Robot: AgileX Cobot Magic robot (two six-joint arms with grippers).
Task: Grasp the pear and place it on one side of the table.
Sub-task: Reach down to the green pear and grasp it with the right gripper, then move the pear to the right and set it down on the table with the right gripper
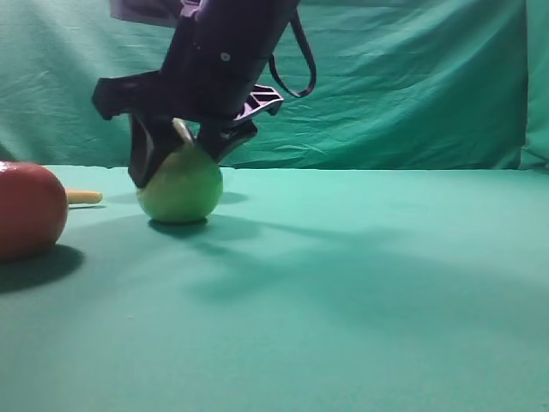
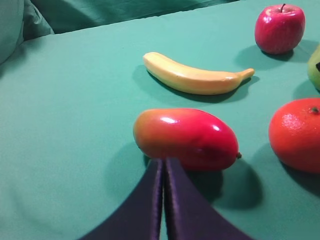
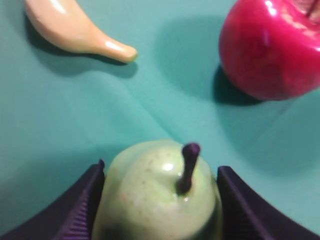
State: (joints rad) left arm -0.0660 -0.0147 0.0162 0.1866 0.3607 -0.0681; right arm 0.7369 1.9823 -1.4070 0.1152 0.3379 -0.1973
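R arm reaches down from above, right claw (image 1: 176, 159) straddling the pear (image 1: 180, 187), one finger each side, against its flanks; firm grasp or not, can't tell. Left claw (image 2: 163, 172) clenched, fingers pressed together, just before a mango (image 2: 187, 138). Pear glossy green, dark stem, upright on tabletop (image 1: 360, 283). Teal cloth tabletop, wrinkled cloth backdrop (image 1: 412, 94) behind

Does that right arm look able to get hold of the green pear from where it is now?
Probably yes: the right pincer already straddles the pear, a finger on each flank, and nothing sits between them.
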